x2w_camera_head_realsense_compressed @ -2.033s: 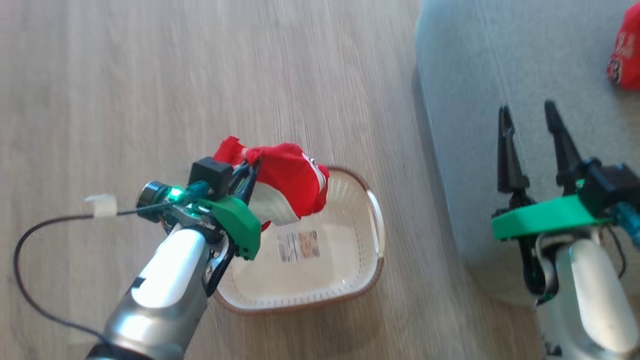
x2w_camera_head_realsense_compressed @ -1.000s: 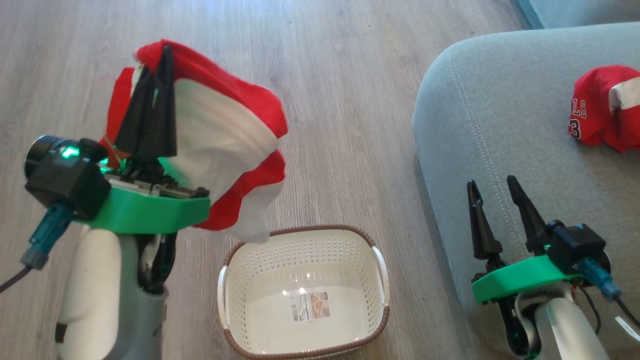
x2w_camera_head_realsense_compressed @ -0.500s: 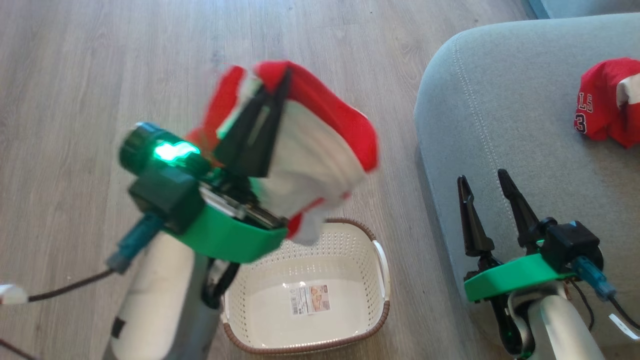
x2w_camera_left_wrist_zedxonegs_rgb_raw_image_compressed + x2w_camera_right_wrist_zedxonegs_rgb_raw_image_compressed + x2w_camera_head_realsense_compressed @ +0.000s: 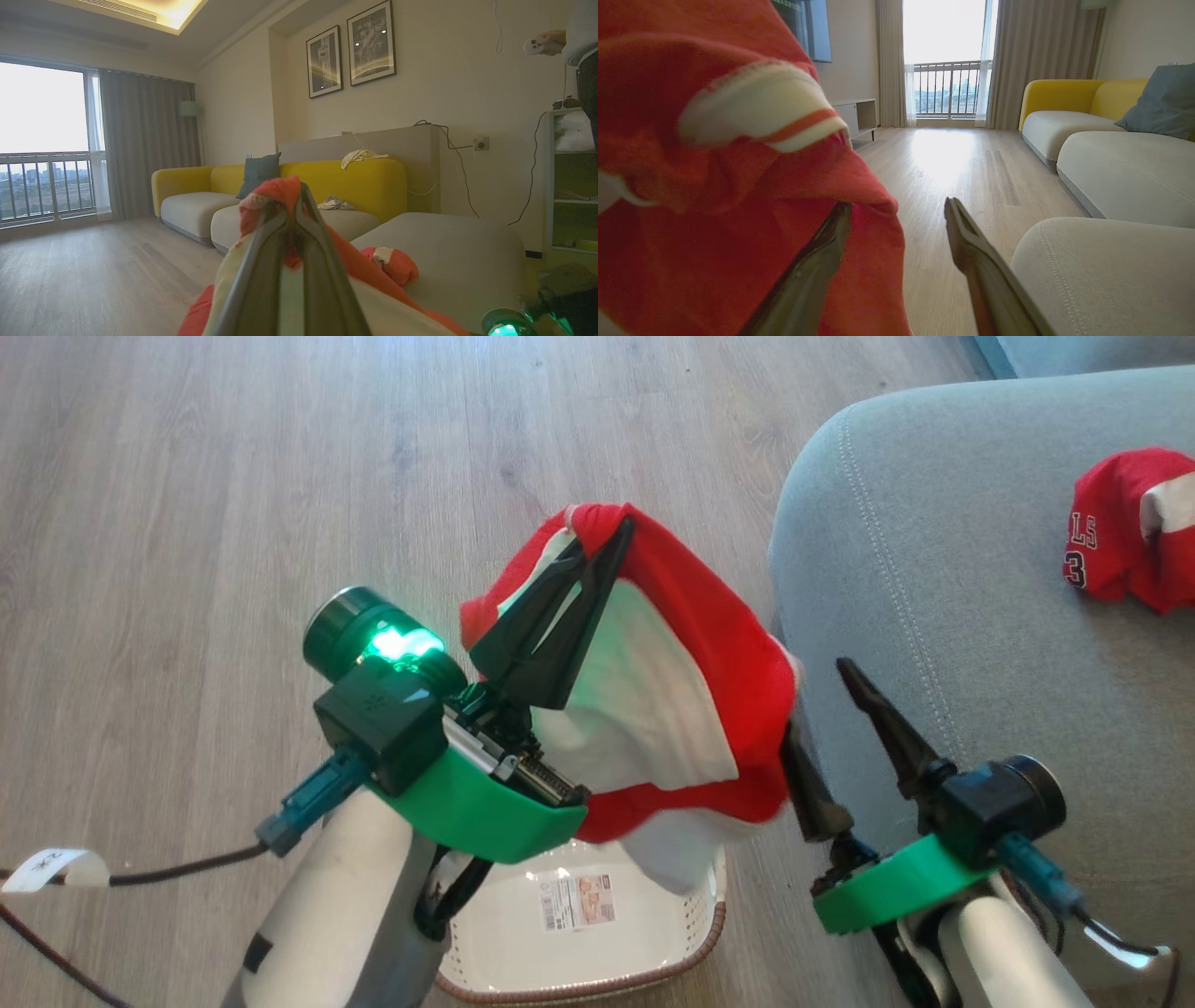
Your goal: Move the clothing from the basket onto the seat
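Nearest you, the basket [image 4: 607,957] sits low on the wood floor [image 4: 187,523] between the two forearms, with only a paper label [image 4: 571,901] on its bottom. Above it your left gripper [image 4: 611,537] is raised and clamped on a fold of one red and white garment [image 4: 672,709]. The left wrist view shows the same pinch, the two fingers [image 4: 252,280] meeting at their tips with red cloth bunched around them. The garment hangs in the air from that gripper. Its lowest white flap dangles over the far right part of the basket. Its right edge comes up against the near left edge of the seat [image 4: 934,569], though you cannot tell whether the two touch. Your right gripper [image 4: 820,705] is just right of the garment, its fingers spread apart and holding nothing. Its left finger is partly hidden behind the red cloth. In the right wrist view that finger lies in front of the garment, while the right finger stands clear, mostly against the wood floor. Farther off to the right, well apart from both grippers, the second garment [image 4: 1111,541] lies crumpled on the seat, with white lettering showing on its left side.
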{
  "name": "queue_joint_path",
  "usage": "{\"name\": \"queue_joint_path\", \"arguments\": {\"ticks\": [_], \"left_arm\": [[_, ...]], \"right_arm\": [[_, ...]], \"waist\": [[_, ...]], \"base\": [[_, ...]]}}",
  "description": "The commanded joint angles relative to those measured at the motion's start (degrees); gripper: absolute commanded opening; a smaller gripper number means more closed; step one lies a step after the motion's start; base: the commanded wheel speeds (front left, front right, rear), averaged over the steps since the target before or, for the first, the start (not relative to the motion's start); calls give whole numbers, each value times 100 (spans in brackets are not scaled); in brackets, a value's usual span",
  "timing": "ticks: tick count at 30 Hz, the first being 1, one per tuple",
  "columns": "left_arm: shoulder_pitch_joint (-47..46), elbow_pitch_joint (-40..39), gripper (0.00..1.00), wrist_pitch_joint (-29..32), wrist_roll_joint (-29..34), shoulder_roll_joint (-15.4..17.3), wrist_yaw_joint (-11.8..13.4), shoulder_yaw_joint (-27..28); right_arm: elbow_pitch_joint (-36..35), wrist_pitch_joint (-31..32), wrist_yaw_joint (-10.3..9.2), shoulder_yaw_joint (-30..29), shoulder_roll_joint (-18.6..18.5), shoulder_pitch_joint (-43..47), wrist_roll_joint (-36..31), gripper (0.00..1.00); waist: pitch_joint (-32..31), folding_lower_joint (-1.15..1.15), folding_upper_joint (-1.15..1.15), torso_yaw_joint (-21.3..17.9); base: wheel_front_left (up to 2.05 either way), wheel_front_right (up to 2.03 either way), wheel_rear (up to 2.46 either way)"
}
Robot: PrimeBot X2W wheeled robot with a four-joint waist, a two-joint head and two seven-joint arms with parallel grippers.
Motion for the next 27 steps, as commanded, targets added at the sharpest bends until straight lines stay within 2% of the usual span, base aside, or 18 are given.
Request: {"name": "queue_joint_path", "arguments": {"ticks": [1, 7, 13, 22, 27], "left_arm": [[-325, -189, 0, -29, 18, 67, -6, 194], [-305, -162, 0, -29, 19, 122, -6, 153], [-313, -130, 0, -29, 13, 196, -6, 70], [-416, -168, 0, -29, -42, 287, -6, -93], [-471, -190, 0, -29, -85, 330, -6, -183]], "right_arm": [[-255, -36, -1, 237, -123, -198, -53, 100], [-459, -36, -1, 862, -731, -246, -364, 100], [-563, -36, -1, 1132, -1255, -418, -977, 100], [-509, -36, -1, 950, -1666, -842, -1773, 100], [-493, -36, -1, 1264, -1927, -999, -1860, 100]], "waist": [[-9, 0, 0, -1], [-49, 0, 0, 2], [-55, 0, 0, -1], [62, 0, 0, 67], [95, 0, 0, 116]], "base": [[0, 0, 0], [0, 0, 0], [0, 0, 0], [0, 0, 0], [0, 0, 0]]}}
